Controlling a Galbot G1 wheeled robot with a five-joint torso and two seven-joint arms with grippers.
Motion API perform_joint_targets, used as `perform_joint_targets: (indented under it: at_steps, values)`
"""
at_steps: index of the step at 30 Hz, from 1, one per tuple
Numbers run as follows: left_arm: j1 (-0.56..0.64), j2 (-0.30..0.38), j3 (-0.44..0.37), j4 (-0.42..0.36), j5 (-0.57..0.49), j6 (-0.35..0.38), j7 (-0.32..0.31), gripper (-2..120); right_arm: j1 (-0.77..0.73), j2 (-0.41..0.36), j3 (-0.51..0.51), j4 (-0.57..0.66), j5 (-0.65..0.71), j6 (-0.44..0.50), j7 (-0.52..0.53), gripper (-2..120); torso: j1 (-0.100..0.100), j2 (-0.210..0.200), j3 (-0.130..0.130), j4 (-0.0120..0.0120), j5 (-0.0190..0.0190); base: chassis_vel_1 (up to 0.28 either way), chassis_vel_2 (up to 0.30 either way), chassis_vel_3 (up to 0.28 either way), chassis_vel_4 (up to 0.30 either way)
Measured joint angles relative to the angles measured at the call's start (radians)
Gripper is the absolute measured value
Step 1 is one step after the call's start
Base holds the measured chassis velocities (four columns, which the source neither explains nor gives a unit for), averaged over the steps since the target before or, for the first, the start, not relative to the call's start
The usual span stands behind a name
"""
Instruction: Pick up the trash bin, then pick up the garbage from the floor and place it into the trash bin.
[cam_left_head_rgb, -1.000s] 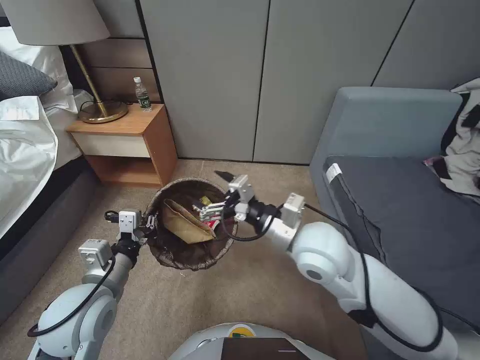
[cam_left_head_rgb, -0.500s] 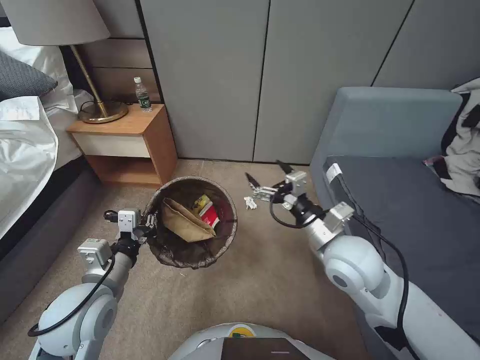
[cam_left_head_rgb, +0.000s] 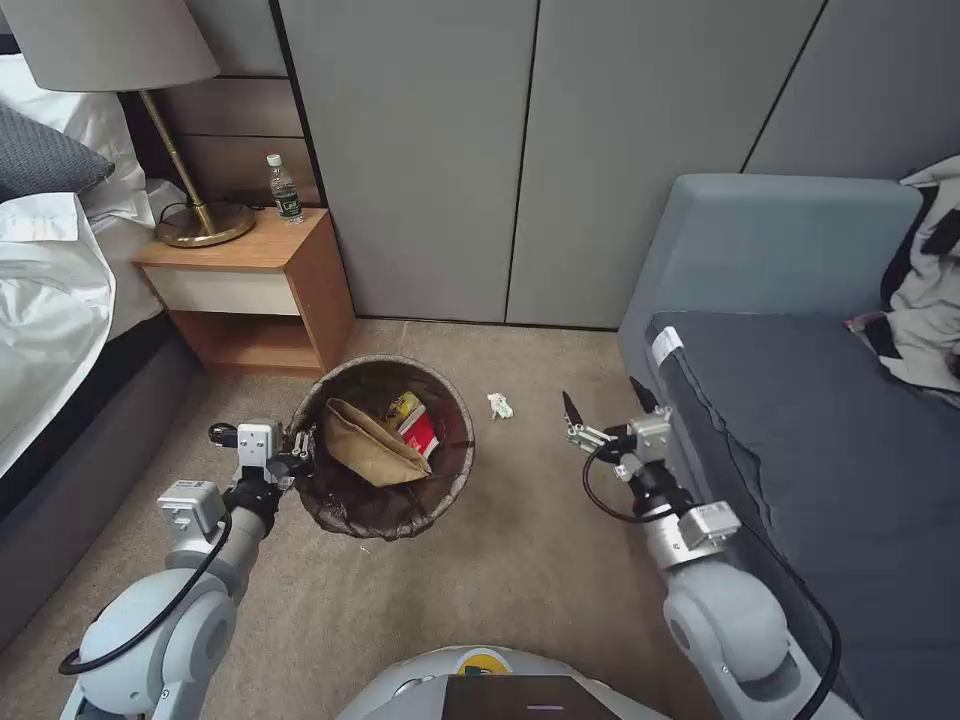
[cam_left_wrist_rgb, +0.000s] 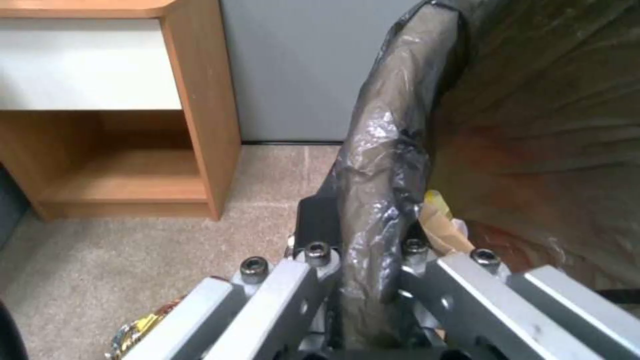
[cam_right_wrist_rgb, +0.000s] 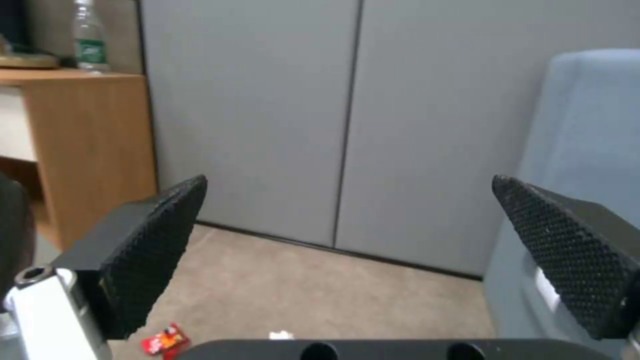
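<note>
The trash bin (cam_left_head_rgb: 345, 515), lined with a dark bag, hangs just above the carpet with my left gripper (cam_left_head_rgb: 293, 455) shut on its near-left rim. Up close, the left wrist view has the left gripper (cam_left_wrist_rgb: 363, 240) pinching the crinkled liner (cam_left_wrist_rgb: 383, 150). Inside the bin lie a brown paper bag (cam_left_head_rgb: 370, 447), a yellow wrapper (cam_left_head_rgb: 402, 406) and a red packet (cam_left_head_rgb: 421, 431). A white tissue scrap (cam_left_head_rgb: 499, 405) of garbage sits on the carpet right of the bin. My right gripper (cam_left_head_rgb: 603, 400) hovers open and empty beside the sofa, its pads (cam_right_wrist_rgb: 157, 240) wide apart.
A wooden nightstand (cam_left_head_rgb: 255, 290) with a lamp and a bottle (cam_left_head_rgb: 285, 188) stands behind the bin, with the bed (cam_left_head_rgb: 50, 300) to the left. A grey sofa (cam_left_head_rgb: 800, 420) borders the right. A red packet (cam_right_wrist_rgb: 163, 341) and a gold wrapper (cam_left_wrist_rgb: 141, 327) lie on the carpet.
My right arm has drawn back from over the bin and swung right toward the sofa, its gripper open. A red packet now lies in the bin. The left arm and bin stayed put.
</note>
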Motion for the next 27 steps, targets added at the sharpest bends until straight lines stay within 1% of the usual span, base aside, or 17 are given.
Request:
perform_joint_targets:
  at_steps: [1,2,4,6,7,9,15,21,27]
  values:
    - [0.0,0.0,0.0,0.0,0.0,0.0,0.0,2,-0.004,0.009,0.001,0.0,-0.006,0.003,-0.001,100,0.0,0.0,0.0,-0.0001,0.0002,0.0,0.0,0.0,0.0]
    - [0.0,0.001,-0.001,0.0,0.0,0.0,0.0,2,-0.013,0.041,0.002,-0.001,-0.024,0.011,-0.003,100,0.0,0.0,0.0,-0.0002,0.0,0.0,0.0,0.0,0.0]
    - [0.001,0.001,-0.002,0.0,0.0,0.006,0.0,2,-0.02,0.077,0.004,-0.002,-0.04,0.019,-0.006,100,0.0,0.0,0.0,0.0,0.0,0.0,0.0,0.0,0.0]
    - [0.001,0.001,-0.002,0.0,0.0,0.006,0.0,2,-0.02,0.077,0.004,-0.002,-0.04,0.019,-0.006,100,0.0,0.0,0.0,0.0,0.0,0.0,0.0,0.0,0.0]
    - [0.001,0.0,-0.002,0.001,0.001,0.012,0.0,2,-0.02,0.098,0.008,-0.003,-0.05,0.021,-0.008,100,0.0,0.0,0.0,-0.0001,0.0,0.0,0.0,0.0,0.0]
    - [0.001,0.0,-0.002,0.002,0.001,0.016,0.001,2,-0.017,0.116,0.02,-0.008,-0.059,0.028,-0.016,100,0.0,0.0,0.0,-0.0001,0.0001,0.0,0.0,0.0,0.0]
    - [-0.002,0.004,-0.004,0.007,0.0,0.02,0.003,2,-0.015,0.123,0.033,-0.014,-0.059,0.032,-0.021,100,0.0,0.0,0.0,-0.0002,0.0001,0.0,0.0,0.0,0.0]
    - [-0.004,0.007,-0.005,0.012,0.003,0.021,0.008,2,-0.013,0.096,0.038,-0.015,-0.039,0.029,-0.019,100,0.0,0.0,0.0,-0.0002,0.0002,0.0,0.0,0.0,0.0]
    - [-0.006,0.007,-0.004,0.015,0.007,0.021,0.012,2,-0.011,0.08,0.04,-0.015,-0.022,0.019,-0.013,100,0.0,0.0,0.0,-0.0001,0.0002,0.046,0.051,0.063,0.058]
